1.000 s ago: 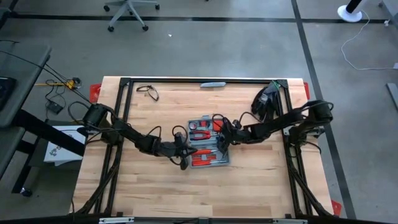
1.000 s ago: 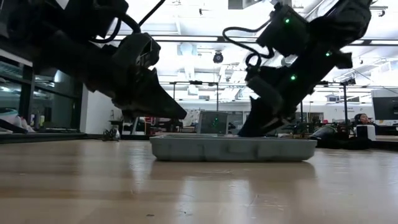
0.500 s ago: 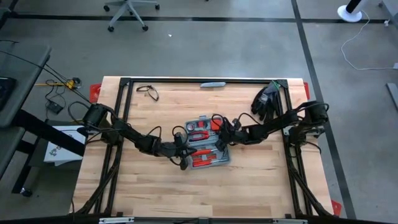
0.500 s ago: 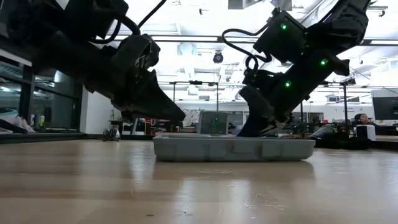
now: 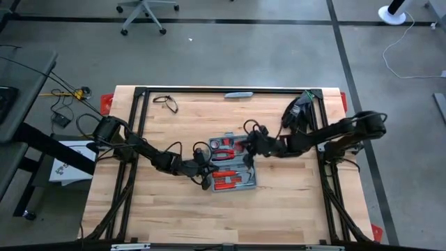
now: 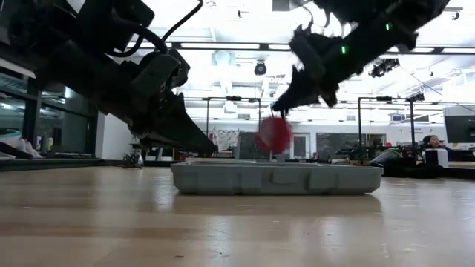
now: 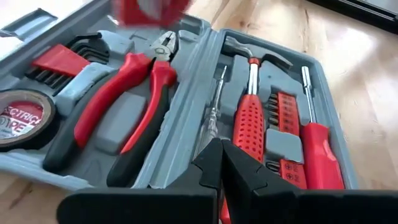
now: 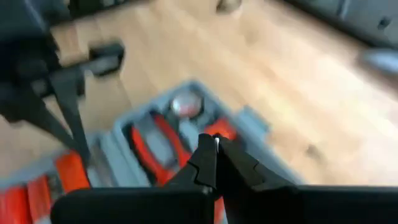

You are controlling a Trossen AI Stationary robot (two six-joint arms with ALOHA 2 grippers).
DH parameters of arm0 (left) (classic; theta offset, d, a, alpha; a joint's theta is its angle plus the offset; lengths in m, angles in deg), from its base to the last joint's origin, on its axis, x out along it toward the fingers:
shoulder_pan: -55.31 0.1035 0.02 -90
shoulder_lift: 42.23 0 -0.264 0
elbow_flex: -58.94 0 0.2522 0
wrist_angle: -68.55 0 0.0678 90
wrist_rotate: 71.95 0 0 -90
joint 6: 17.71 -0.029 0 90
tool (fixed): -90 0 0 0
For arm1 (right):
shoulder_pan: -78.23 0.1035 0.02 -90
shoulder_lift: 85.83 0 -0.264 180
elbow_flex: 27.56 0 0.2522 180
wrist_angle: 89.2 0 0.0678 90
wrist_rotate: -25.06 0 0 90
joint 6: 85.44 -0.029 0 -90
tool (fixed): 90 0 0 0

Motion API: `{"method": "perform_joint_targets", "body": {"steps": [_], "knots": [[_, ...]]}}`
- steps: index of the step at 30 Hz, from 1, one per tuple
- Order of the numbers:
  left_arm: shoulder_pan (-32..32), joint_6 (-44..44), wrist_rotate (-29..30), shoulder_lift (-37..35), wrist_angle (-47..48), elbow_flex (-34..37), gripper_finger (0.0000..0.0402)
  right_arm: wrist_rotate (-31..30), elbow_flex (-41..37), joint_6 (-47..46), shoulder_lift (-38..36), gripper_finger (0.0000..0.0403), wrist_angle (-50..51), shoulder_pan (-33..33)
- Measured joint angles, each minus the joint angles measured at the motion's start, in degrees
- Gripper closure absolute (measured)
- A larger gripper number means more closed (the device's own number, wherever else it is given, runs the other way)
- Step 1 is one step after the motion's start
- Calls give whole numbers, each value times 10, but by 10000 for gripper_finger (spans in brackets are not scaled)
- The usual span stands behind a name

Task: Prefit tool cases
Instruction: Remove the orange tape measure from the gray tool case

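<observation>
The grey tool case [image 5: 231, 162] lies open and flat on the wooden table, with red-handled tools in its slots [image 7: 186, 112]. My left gripper [image 7: 221, 163] is shut, with its tips at the case's near rim by the hinge. In the low view it slants down over the case's end [image 6: 214, 148]. My right gripper [image 6: 276, 110] is shut and raised above the case's middle [image 5: 247, 148]. A blurred red thing [image 6: 273, 135] hangs just under its tips, clear of the case. My left gripper points its shut fingers at the near rim of the case [image 7: 205, 186] beside the hinge; whether they touch it I cannot tell. My right gripper is shut on the red thing from above, fingers slanting down. Blur hides which part it has. The thing [image 7: 152, 11] hangs below the fingertips, lifted clear of the case.
In the case lie pliers [image 7: 124, 93], a hammer [image 7: 249, 112], a screwdriver [image 7: 317, 149] and a tape roll [image 7: 18, 118]. Black gloves [image 5: 296, 111] lie at the back right, glasses [image 5: 166, 103] at the back left. Bare wood lies along the near side.
My right gripper has shut inside the case and gone up, and the red thing has come up out of the case with it. The case has shifted a little on the table.
</observation>
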Motion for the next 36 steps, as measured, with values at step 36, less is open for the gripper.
{"method": "perform_joint_targets", "body": {"steps": [36], "knots": [[0,0,0,0,13,0,401,-13,22,52,-71,368,246,-235]]}}
